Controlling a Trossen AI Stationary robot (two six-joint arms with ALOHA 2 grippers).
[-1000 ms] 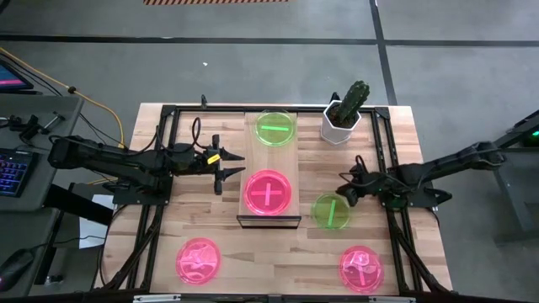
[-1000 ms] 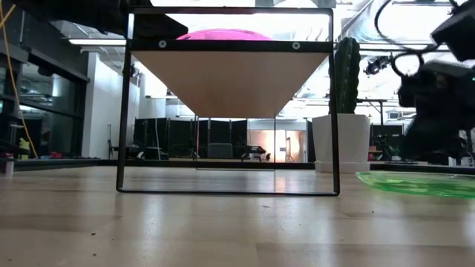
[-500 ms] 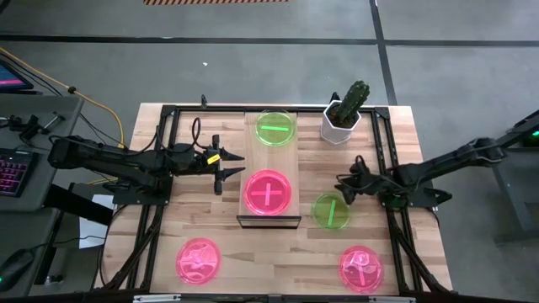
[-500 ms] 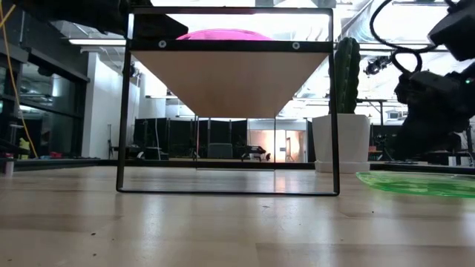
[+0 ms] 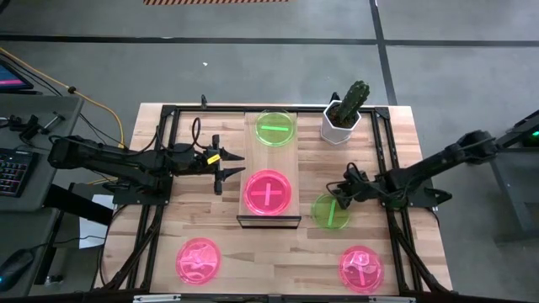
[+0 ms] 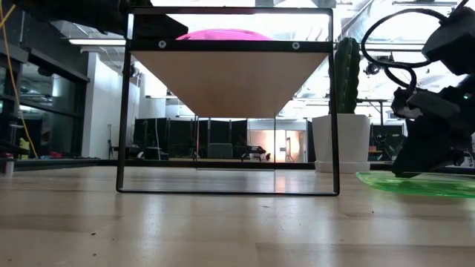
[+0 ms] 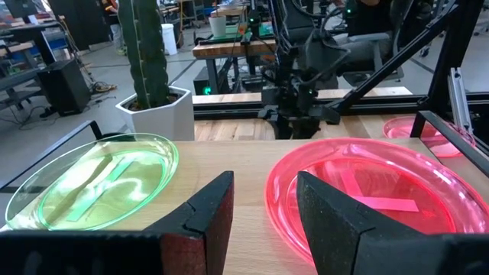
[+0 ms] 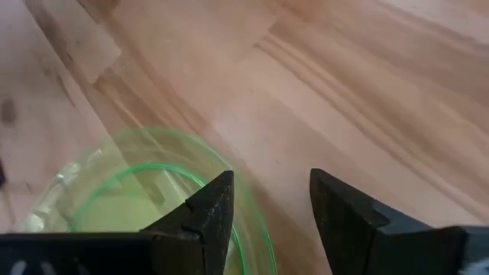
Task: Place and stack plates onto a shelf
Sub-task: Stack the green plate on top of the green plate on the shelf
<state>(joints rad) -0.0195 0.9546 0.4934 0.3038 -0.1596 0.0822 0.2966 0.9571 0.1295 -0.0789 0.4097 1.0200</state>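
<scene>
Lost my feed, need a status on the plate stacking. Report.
Right hand open, low over rim of green plate on table. Left hand open, idle beside shelf. Nothing blocking.

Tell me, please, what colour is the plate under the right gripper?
The plate below the right gripper is neon green with a green bar mark; the high view shows it best.

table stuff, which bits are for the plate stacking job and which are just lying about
For the job:
- green plate on the table, right gripper open at its rim
- pink plate on the shelf
- green plate on the shelf
- two pink plates at the table's near edge
- shelf
- left gripper, open beside the shelf

Just lying about:
- white pot with cactus
</scene>
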